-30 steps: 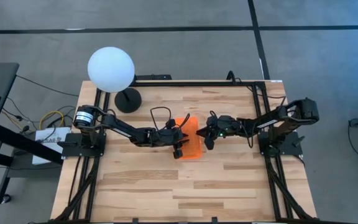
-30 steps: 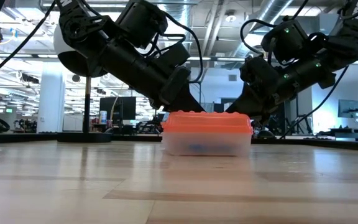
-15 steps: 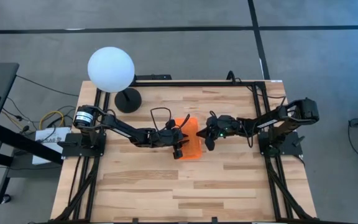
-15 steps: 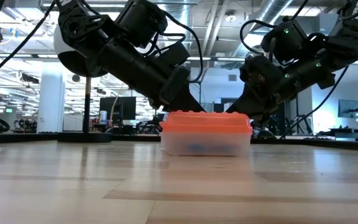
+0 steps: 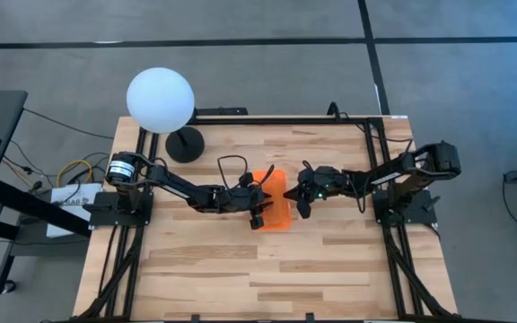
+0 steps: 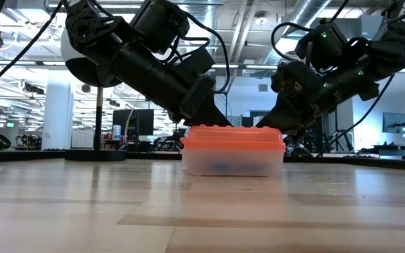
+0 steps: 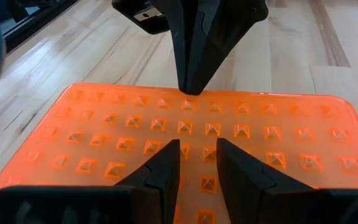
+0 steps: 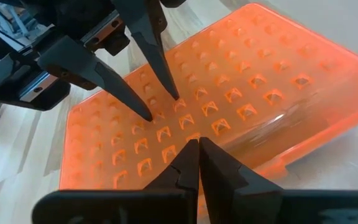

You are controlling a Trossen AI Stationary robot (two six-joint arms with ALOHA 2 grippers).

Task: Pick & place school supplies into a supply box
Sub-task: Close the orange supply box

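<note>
Supply box position: the supply box (image 5: 274, 202) sits on the tabletop near its centre, slightly toward the far edge, between my two arms. Its orange lid (image 7: 185, 134) is on and covers the clear tray (image 6: 232, 162).

Left gripper state: my left gripper (image 7: 196, 158) rests over the lid with its fingers a narrow gap apart, tips at or just above the studded surface. It holds nothing.

Right gripper state: my right gripper (image 8: 198, 149) has its fingers pressed together, empty, tips at the lid edge on the opposite side of the box.

Risk, uneven pressure: if I bear down with one gripper only, I judge that the box may tip or skid on the smooth wood, since it is light and nothing clamps it.

Risk, collision: both sets of fingertips work close together over one lid; a careless advance could bring them into contact.

Risk, incomplete closure: I cannot tell whether the lid is latched all round; lifting away early could leave it loose.

Contents: something blue shows dimly through the tray wall; I cannot identify it. No supplies lie loose on the tabletop.

Surface: pale wooden plank tabletop (image 5: 205, 260) in a black frame, with a white globe lamp (image 5: 160, 100) at the far left corner.

Room: open hall with grey floor, exposed ceiling ducts and monitors beyond the table.
</note>
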